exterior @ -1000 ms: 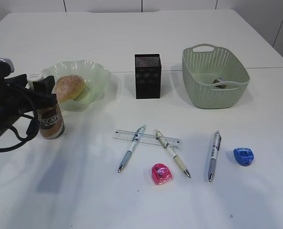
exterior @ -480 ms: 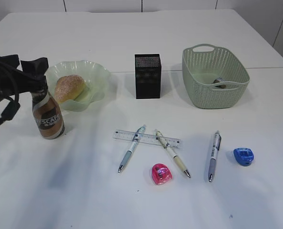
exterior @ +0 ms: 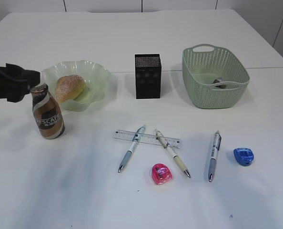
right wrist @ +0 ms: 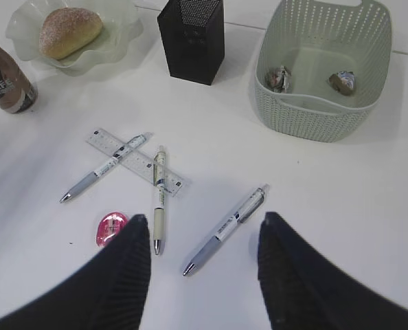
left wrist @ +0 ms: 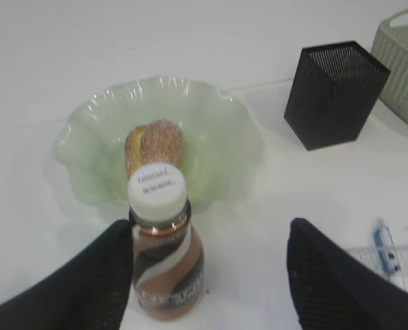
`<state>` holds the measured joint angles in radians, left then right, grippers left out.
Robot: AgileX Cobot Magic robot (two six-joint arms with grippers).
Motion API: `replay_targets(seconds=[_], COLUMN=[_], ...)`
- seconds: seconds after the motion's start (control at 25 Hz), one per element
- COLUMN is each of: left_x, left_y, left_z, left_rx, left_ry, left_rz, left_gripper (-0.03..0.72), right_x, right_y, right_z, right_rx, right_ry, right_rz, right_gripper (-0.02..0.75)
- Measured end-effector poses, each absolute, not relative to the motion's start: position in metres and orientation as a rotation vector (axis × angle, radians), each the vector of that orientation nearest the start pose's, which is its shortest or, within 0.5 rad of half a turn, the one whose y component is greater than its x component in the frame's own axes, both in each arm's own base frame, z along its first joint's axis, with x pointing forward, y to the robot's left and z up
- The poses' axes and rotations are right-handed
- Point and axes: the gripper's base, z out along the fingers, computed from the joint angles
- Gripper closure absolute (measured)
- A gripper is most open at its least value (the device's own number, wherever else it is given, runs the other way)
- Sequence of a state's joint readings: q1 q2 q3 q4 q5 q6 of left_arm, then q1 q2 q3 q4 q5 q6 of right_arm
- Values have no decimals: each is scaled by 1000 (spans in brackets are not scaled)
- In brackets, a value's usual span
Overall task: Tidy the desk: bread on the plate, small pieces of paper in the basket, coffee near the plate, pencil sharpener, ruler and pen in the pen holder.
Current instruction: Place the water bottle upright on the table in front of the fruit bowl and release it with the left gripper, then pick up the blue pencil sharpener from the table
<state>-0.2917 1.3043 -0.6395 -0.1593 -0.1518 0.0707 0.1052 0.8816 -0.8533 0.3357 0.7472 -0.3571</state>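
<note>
The bread (exterior: 69, 87) lies in the wavy green plate (exterior: 101, 71). The coffee (exterior: 48, 117) stands upright just front-left of the plate. My left gripper (exterior: 29, 78) is open at the far left, up by the bottle's cap. In the left wrist view the coffee (left wrist: 166, 268) stands against the left finger of that gripper (left wrist: 211, 227), with a wide gap to the other. The ruler (exterior: 148, 138), three pens (exterior: 131, 149) (exterior: 172, 153) (exterior: 214, 155), a pink sharpener (exterior: 161, 173) and a blue one (exterior: 243, 156) lie on the desk. My right gripper (right wrist: 204, 218) hangs open above a pen (right wrist: 228, 227).
The black mesh pen holder (exterior: 147, 76) stands at centre back. The green lattice basket (exterior: 215, 95) at back right holds crumpled paper pieces (right wrist: 281, 77) (right wrist: 343, 81). A seam crosses the white desk (exterior: 256, 200) behind the plate.
The left gripper has drawn back to the left, but is still by the coffee bottle's cap. The bottle stays standing by the plate. Nothing else has moved.
</note>
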Motion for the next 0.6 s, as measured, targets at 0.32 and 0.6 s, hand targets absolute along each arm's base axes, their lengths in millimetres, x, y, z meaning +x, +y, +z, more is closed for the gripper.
replay_targets(seconds=[0.32, 0.6], left_x=[228, 200], left_y=[-71, -67], left_z=[247, 244], left_rx=[253, 320], left_ry=[2241, 2475], left_rz=[-234, -236], left_gripper=[192, 192], right_x=[166, 173], right_y=[38, 40], right_z=[348, 338], right_rx=[-366, -382], right_ry=[2195, 2274], right_rz=[248, 265], right_gripper=[332, 332])
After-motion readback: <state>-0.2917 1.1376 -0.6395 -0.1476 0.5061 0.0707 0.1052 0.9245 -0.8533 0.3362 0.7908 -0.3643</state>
